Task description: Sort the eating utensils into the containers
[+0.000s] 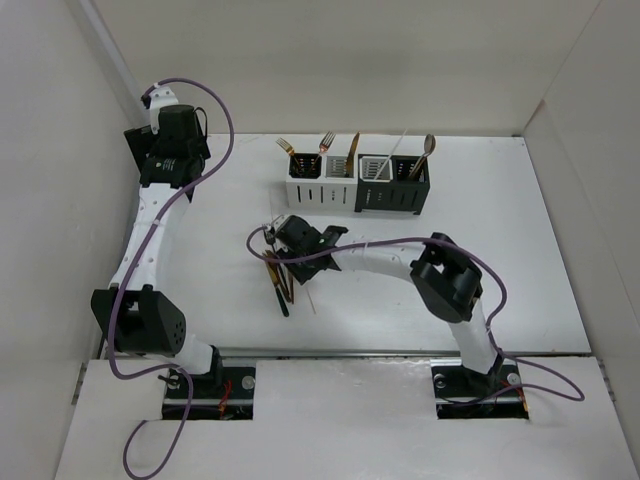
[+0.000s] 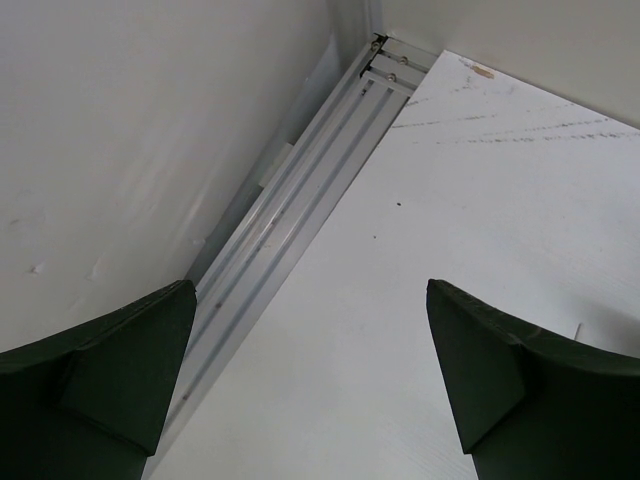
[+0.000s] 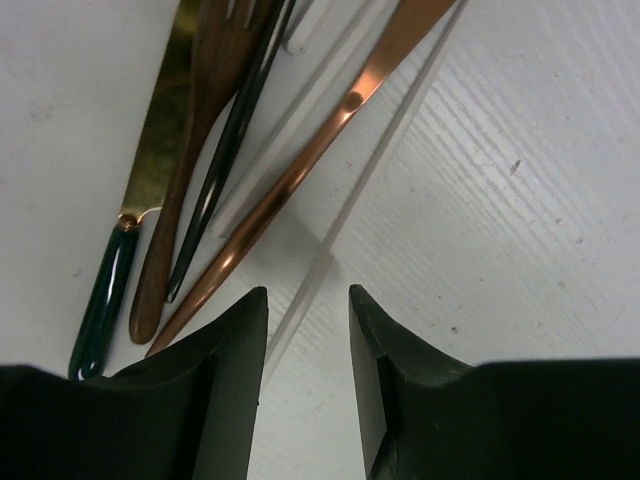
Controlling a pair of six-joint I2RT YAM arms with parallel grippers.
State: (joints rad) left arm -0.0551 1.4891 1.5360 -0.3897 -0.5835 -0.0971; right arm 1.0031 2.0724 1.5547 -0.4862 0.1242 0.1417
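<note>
Right gripper [image 3: 308, 300]: its two dark jaws stand a narrow gap apart, low over the white table [image 3: 520, 250], and are not clamped on anything.
Between the jaws: a thin white stick [image 3: 330, 250] enters the gap at its near end and runs away up and to the right. It lies flat, and I cannot tell whether either jaw touches it.
Just left of the jaws: a shiny copper-coloured handle [image 3: 300, 170] lies nearly parallel to the stick and close beside it.
Further left of the jaws: a slim black handle [image 3: 225, 150], a brown wooden handle [image 3: 175, 220] and a gold blade with a dark green handle [image 3: 110, 280] lie bunched together.
Step in hand, as I judge it: picking up the white stick alone.
Doing it well: keep the gap centred on the stick, go down until the tips meet the table, then close gently so that the left jaw does not catch the copper handle.
Risk: the stick is thin and flat on the table, so it may slip or roll out.
Far beyond the jaws: a row of four slotted square boxes, white and black [image 1: 355, 195], already holds several utensils upright.
Left gripper [image 2: 310, 290]: jaws wide apart and empty, by the table's far left edge, well apart from the pile.
Writing: no brand, label or lettering can be read.
</note>
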